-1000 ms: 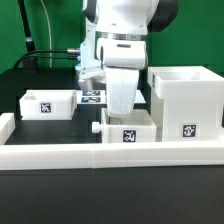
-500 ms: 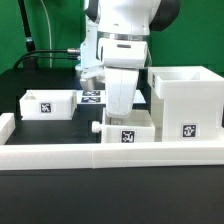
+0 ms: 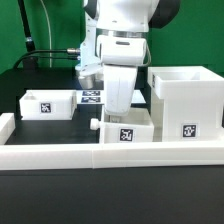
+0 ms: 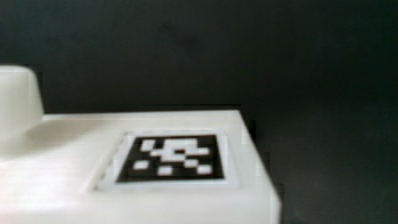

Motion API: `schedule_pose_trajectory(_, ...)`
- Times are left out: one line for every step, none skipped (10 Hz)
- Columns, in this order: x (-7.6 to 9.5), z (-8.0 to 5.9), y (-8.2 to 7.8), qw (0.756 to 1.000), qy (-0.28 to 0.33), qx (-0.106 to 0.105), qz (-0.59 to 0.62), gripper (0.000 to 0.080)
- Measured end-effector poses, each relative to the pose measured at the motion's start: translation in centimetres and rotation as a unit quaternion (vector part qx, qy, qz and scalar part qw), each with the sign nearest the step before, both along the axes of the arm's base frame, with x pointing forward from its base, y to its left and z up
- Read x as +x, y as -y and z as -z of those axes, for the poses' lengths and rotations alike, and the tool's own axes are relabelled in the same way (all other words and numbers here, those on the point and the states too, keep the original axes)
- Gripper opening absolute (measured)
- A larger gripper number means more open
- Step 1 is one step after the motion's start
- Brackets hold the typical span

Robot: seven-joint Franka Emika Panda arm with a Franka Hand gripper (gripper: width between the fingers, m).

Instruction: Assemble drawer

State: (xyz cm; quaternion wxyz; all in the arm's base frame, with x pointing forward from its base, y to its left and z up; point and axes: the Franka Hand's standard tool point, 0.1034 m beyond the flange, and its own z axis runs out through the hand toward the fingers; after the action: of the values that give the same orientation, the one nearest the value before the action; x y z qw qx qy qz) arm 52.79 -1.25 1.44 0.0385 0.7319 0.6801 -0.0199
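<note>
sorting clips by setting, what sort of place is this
Probably a robotics lab bench: a white robot arm over a black table, a white drawer housing bearing a square tag, and a green backdrop behind.

- My arm (image 3: 122,15): one, with a glossy white rounded shell.
- My joint covers (image 3: 165,12): black, showing at both sides of the upper shell.
- My wrist ring (image 3: 122,40): a grey band with a dark edge, under the shell.
- My side fitting (image 3: 88,72): a small pale bracket with a bluish face, on the exterior view's left.
- My gripper (image 3: 124,98): a white boxy housing with a flat front and rounded corners. The fingers are hidden.
</note>
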Motion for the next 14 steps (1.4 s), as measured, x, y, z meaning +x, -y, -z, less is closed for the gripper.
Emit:
schedule_pose_trajectory(0.0, 0.1, 0.0, 1.000, -0.001, 0.000, 0.001, 0.0044)
schedule_pose_trajectory(-0.1, 0.1, 0.2, 1.000, -0.001, 0.001, -0.001, 0.0044)
schedule_pose_trajectory(-0.6, 0.3, -0.1, 1.000, -0.003, 0.001, 0.001, 0.0044)
schedule_pose_trajectory(-0.6, 0.1, -0.4, 1.000, -0.005, 0.001, 0.001, 0.0044)
schedule_pose_trajectory(-0.5, -0.1, -0.2, 1.000, -0.004, 0.002, 0.002, 0.0044)
schedule_pose_trajectory(-0.2, -0.4, 0.1, 1.000, -0.009, 0.001, -0.001, 0.0044)
schedule_pose_trajectory(0.3, -0.8, 1.0, 1.000, -0.008, 0.000, -0.005, 0.0044)
schedule_pose_trajectory(0.2, -0.8, 2.0, 1.000, -0.009, 0.008, -0.009, 0.0044)
schedule_pose_trajectory(0.1, -0.7, 2.9, 1.000, -0.010, 0.017, -0.012, 0.0044)
schedule_pose_trajectory(0.1, -0.7, 3.2, 1.000, -0.010, 0.019, -0.006, 0.0044)
schedule_pose_trajectory(0.1, -0.6, 3.0, 1.000, -0.010, 0.019, -0.004, 0.0044)
schedule_pose_trajectory(0.1, -0.6, 2.5, 1.000, -0.011, 0.019, -0.006, 0.0044)
schedule_pose_trajectory(0.1, -0.7, 1.9, 1.000, -0.015, 0.021, -0.004, 0.0044)
schedule_pose_trajectory(0.2, -0.8, 1.5, 1.000, -0.016, 0.022, -0.002, 0.0044)
